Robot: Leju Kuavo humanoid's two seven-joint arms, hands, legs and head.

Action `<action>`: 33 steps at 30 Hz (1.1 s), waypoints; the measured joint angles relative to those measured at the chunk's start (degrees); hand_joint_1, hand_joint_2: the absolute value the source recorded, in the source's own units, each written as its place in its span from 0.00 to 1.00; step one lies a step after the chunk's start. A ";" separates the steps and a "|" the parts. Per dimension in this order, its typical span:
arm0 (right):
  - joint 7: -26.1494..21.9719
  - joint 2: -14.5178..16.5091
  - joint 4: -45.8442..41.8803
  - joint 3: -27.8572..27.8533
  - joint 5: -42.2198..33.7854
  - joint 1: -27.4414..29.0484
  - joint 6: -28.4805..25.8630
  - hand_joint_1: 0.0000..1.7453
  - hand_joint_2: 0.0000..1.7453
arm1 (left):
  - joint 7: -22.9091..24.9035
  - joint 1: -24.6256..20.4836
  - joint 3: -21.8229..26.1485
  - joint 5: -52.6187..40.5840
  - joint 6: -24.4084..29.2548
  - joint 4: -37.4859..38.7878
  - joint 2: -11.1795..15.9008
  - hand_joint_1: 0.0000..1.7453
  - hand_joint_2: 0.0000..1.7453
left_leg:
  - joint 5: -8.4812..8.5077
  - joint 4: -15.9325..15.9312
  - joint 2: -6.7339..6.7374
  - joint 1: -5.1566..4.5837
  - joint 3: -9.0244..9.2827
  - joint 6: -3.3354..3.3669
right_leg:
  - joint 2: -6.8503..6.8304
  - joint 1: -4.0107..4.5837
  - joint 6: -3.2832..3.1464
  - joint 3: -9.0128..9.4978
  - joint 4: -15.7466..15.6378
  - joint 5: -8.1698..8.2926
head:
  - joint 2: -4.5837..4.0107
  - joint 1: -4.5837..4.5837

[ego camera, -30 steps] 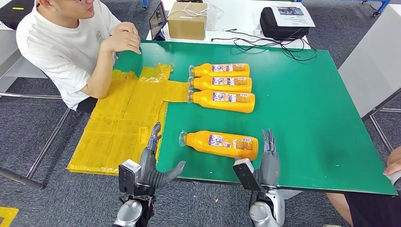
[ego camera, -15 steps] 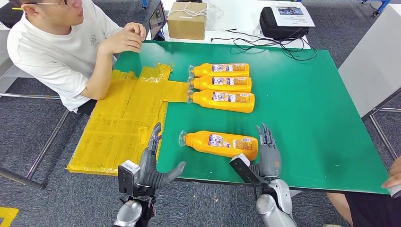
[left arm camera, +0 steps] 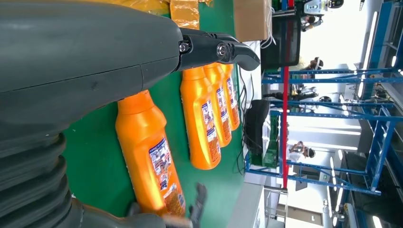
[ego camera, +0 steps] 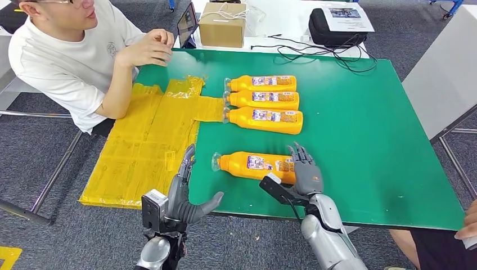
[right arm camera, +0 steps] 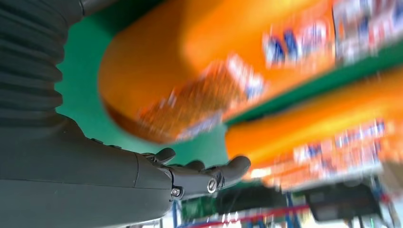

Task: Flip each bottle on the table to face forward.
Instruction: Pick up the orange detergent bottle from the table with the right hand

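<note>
**Right hand at the base of the near bottle**

Fingers [ego camera: 298,153] of the right hand [ego camera: 305,171] are spread at the base end of the near bottle [ego camera: 256,165], pointing away from the robot; whether they touch it cannot be told. That bottle lies on its side on the green counter [ego camera: 365,140], cap toward the yellow sheet [ego camera: 146,146], its label showing on top. The right wrist view is blurred, showing that bottle's orange base close above the dark fingers [right arm camera: 209,178].

Relative to the near bottle, the left hand [ego camera: 183,194] sits beyond its cap end, at the counter's near edge, with fingers apart and holding nothing; one finger points up along the border of the yellow sheet and the thumb juts toward the bottle without reaching it. In the left wrist view a dark finger [left arm camera: 218,50] stretches out above the bottle's neck.

Farther from the robot than the near bottle, three more bottles [ego camera: 263,101] lie side by side in a tight row, caps also toward the yellow sheet, labels up. Beyond the cap end and past the sheet, a person in a white shirt [ego camera: 73,56] sits at the counter's corner, one hand [ego camera: 147,48] raised over the edge. Behind the row, on a white table, stand a cardboard box [ego camera: 223,23] and a black case [ego camera: 337,25], with cables [ego camera: 315,53] trailing onto the green surface.
</note>
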 joint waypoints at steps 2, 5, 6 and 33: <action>1.80 -0.01 2.02 1.27 0.59 -1.93 3.72 0.00 1.00 | 0.23 -0.09 -0.01 -0.07 -0.15 0.01 0.00 0.00 1.00 | 0.00 0.00 0.01 0.00 0.00 0.00 | 0.01 0.00 0.00 -0.01 0.00 0.00 | 0.00 0.00; 4.04 0.05 5.63 3.25 0.68 -5.74 8.65 0.00 1.00 | 0.60 -0.46 0.01 -0.17 -0.41 0.11 -0.11 0.00 1.00 | 0.00 0.00 0.05 0.00 0.03 0.00 | 0.07 0.01 0.00 0.00 0.00 0.00 | 0.00 0.00; 4.66 0.15 6.90 3.90 0.72 -7.07 9.83 0.00 1.00 | 0.72 -0.63 0.01 -0.20 -0.52 0.16 -0.18 0.00 1.00 | 0.00 0.00 0.06 0.00 0.04 0.00 | 0.08 0.00 0.00 0.00 0.00 0.00 | 0.00 0.01; 6.39 4.12 21.16 15.55 1.77 -22.02 25.61 1.00 1.00 | 0.34 -2.57 0.93 -0.73 -1.35 2.63 -0.59 0.00 1.00 | 0.03 0.01 0.03 0.00 0.10 0.01 | 0.06 0.01 0.00 0.04 0.01 0.03 | 0.00 0.01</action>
